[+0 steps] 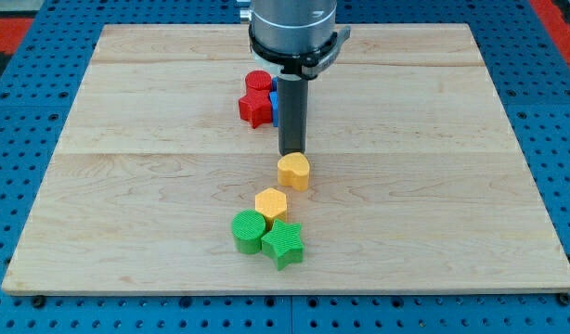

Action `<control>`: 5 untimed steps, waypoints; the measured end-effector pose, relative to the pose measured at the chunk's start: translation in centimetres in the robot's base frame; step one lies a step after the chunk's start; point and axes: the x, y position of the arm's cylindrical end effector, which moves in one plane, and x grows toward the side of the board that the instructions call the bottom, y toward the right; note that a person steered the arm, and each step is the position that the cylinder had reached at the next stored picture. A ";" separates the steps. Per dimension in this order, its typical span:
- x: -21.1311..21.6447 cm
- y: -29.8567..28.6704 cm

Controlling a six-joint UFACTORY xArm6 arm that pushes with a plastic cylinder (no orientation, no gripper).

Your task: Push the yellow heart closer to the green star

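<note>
The yellow heart [294,172] lies near the middle of the wooden board [127,139]. The green star [283,243] lies below it, toward the view's bottom. Between them sits a yellow hexagon [271,202], touching the star. My tip [292,153] is just above the heart's upper edge, touching or nearly touching it. The dark rod rises from there to the arm's grey flange [294,32] at the view's top.
A green cylinder [249,231] sits against the star's left side. A red star [255,109] and a red cylinder [259,83] sit left of the rod, with a blue block [275,108] partly hidden behind it. Blue pegboard [25,139] surrounds the board.
</note>
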 end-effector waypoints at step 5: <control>6.1 2.5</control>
